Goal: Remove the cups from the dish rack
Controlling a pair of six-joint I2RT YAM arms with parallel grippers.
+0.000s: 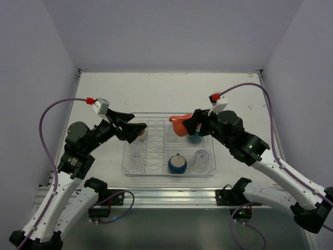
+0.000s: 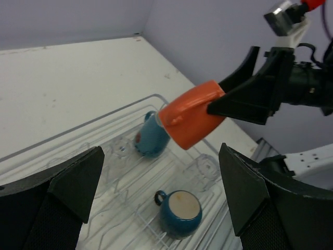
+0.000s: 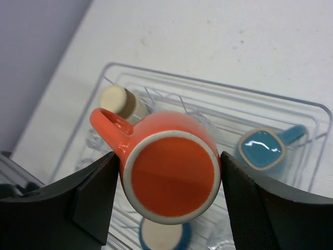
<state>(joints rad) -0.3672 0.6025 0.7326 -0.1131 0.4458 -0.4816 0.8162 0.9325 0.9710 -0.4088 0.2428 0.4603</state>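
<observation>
White tabletop (image 1: pixel 156 88), pale lilac walls on three sides. Saw both arm bases at near edge. Found dish rack (image 1: pixel 156 174) just beyond, centred betw. arms, long side running L–R.

Noted dark blue cup (image 1: pixel 177 164) in near row, approx. mid, upside down, mouth down, cream base on top, handle toward far side. Spotted clear tumblers (image 1: pixel 201 159) in same row, one either side of it; couldn't tell which way up.

Found L gripper (image 1: pixel 138 130) over rack's far-L corner, spread wide, nothing betw. fingers (image 2: pixel 73 190). Saw tan cup (image 1: pixel 140 136) close by but apart from it; couldn't tell cup's orientation.

Found R gripper (image 1: pixel 190 124) clamped on orange mug (image 1: pixel 178 125), one finger (image 3: pixel 93 192) pressed to each side of body. Saw mug held in air above rack's far row, clear of wires, tipped well off upright. Read long axis as in line w/ fingers: base up and back at R wrist cam, mouth down and away toward rack. Noted handle sticking out toward far-L.

Saw light blue mug (image 1: pixel 194 138) in far row, R of centre, just below orange one, base showing to R wrist cam, handle toward rack's R end.

Beyond rack, more white tabletop up to back wall.
</observation>
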